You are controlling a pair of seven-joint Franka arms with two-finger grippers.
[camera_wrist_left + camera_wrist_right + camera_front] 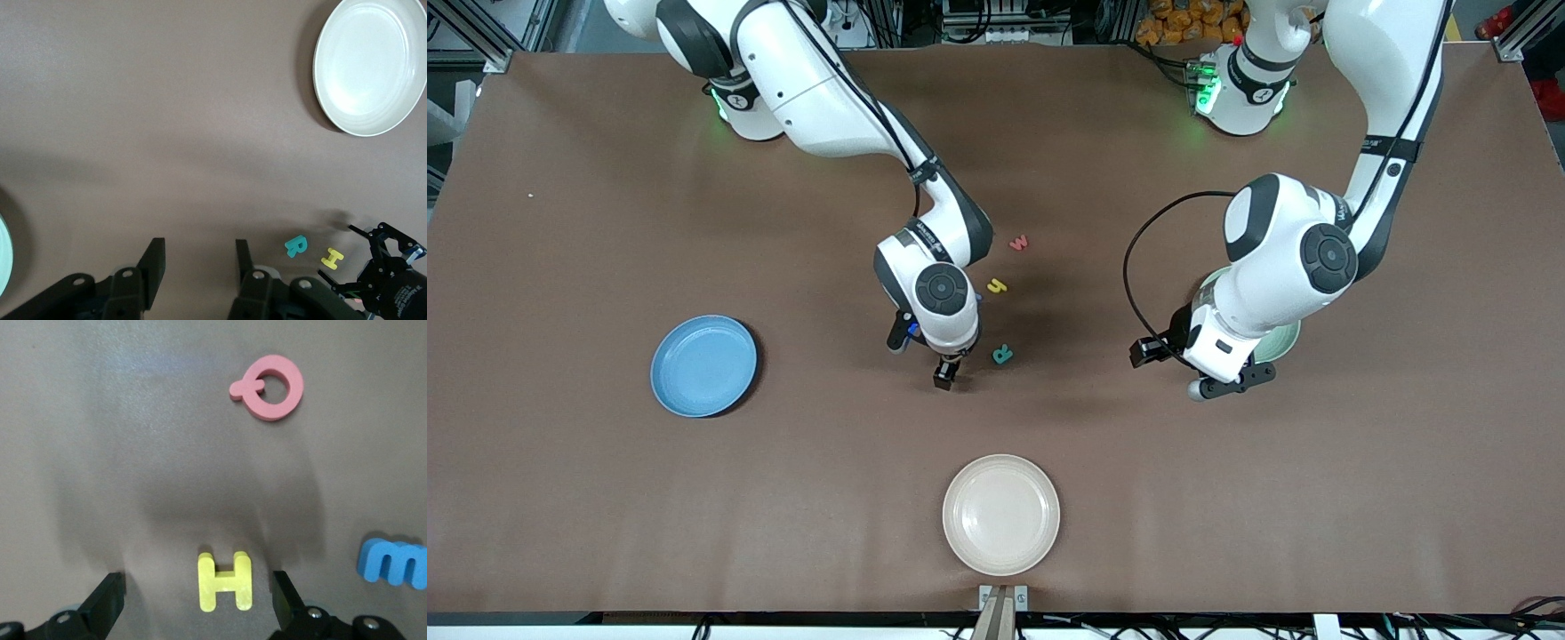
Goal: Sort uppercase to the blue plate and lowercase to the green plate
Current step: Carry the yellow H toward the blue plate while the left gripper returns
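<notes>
brown matte worktop (605, 498), metal framing along its robot-side edge. three plates: blue plate (703, 365), cream plate (1001, 514), green plate (1282, 340) mostly under the left arm. right gripper (197, 603) low over yellow H (226, 581), jaws wide open, holding nothing; red Q (269, 387) and blue m (393, 563) nearby. teal R (1003, 355) beside it. left gripper (197, 267) waits, jaws part open, empty.

The left arm covered most of the green plate (1288, 338), and the blue m (395, 563) got cut off at the edge.
</notes>
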